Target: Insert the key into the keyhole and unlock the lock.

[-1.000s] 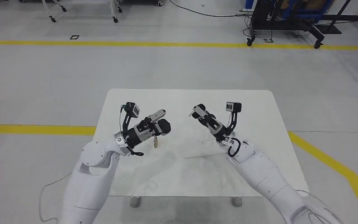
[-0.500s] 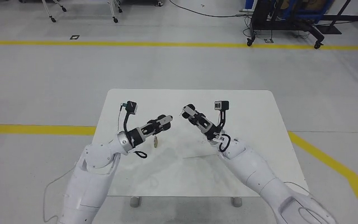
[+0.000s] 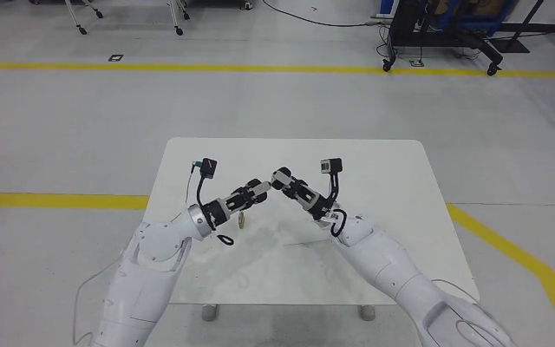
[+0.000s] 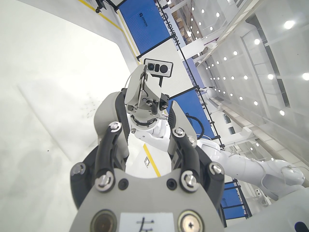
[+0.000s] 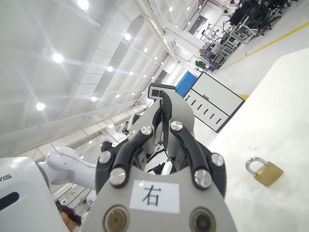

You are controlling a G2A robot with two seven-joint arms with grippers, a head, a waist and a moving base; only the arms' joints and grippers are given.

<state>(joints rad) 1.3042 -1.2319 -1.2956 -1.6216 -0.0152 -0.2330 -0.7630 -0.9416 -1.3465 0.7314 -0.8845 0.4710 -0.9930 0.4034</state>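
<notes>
from my seat i see both arms raised over the middle of the white table (image 3: 381,173), their claws pointed at each other and nearly tip to tip. the left gripper (image 3: 258,186) comes in from the robot's left side and hangs above the tabletop. in its own wrist view its two fingers (image 4: 179,121) stand clearly apart, with open space between them. through that gap i see the right gripper (image 4: 141,97) head-on and close in front, with its wrist camera (image 4: 158,67) sticking up behind it. whether the two claws touch i cannot tell. in the right wrist view the right gripper's fingers are pressed together along their length, tips meeting. whether anything is pinched between them i cannot tell. the lock (image 5: 269,173), a brass padlock with a silver shackle, lies flat on the table, and neither claw touches it. in the top view it sits just beside the left forearm, on the robot's side of the left gripper, down on the surface and apart from both sets of tips. its shackle loops into the body, but i cannot tell whether it is latched. the tabletop around it shows faint scuffs and a few dark specks. beyond the far edge of the table a yellow line (image 3: 87,66) runs across the grey floor.
</notes>
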